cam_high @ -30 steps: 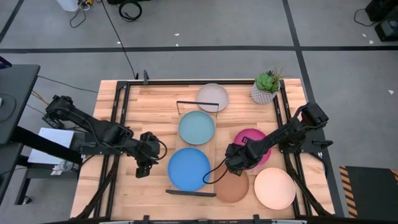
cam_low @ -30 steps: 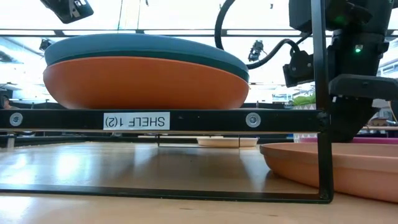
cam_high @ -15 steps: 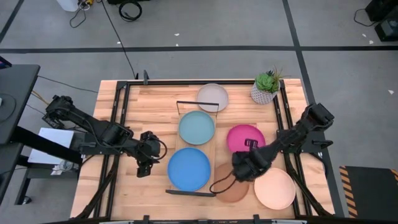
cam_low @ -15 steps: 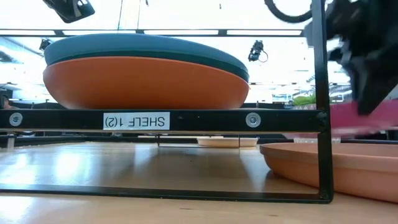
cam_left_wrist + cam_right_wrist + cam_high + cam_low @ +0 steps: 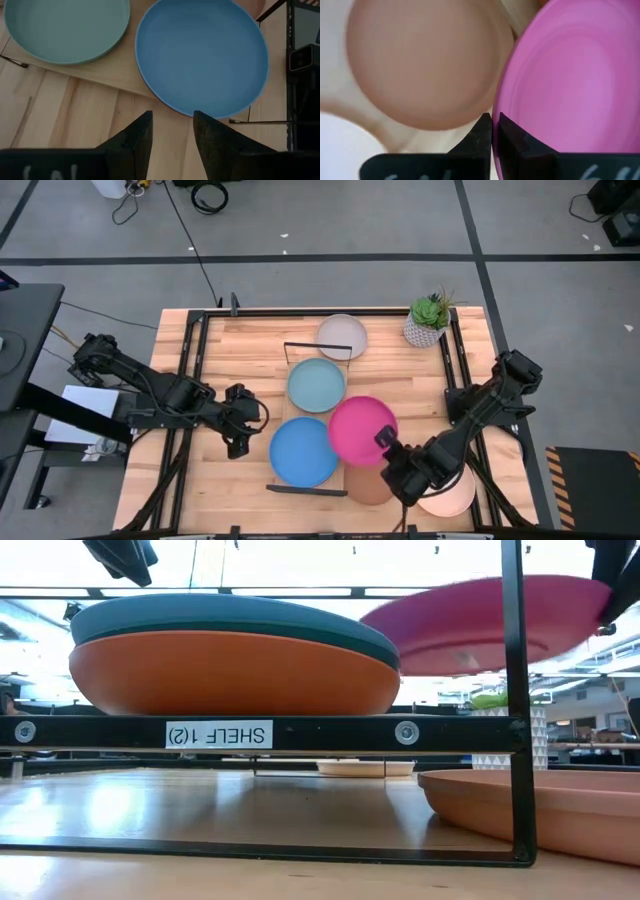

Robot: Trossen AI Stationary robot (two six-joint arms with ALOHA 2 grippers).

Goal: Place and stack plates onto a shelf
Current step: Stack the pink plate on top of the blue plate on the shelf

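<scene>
Grey floor with dark tape lines runs all around the slatted wood counter [image 5: 250, 340], and cables trail off at the far side. A small potted plant [image 5: 428, 319] sits in the counter's far right corner. Down the middle lies the shelf [image 5: 342, 402], with a light blue plate [image 5: 316, 384] and a bright blue plate [image 5: 302, 451] on it; from table height the near stack shows orange [image 5: 235, 675] under teal [image 5: 230, 615]. A greyish white plate [image 5: 343, 335] sits at the shelf's far end.

The right gripper [image 5: 385, 442] is clamped on the rim of the magenta plate [image 5: 362, 430], holding it up in the air over the shelf's right edge, partly above the tan plate [image 5: 372, 483]. The peach plate [image 5: 445, 495] lies near the front right, mostly under that arm.

The left gripper [image 5: 237, 437] hangs just left of the bright blue plate, fingers [image 5: 131, 142] apart, nothing in them.
</scene>
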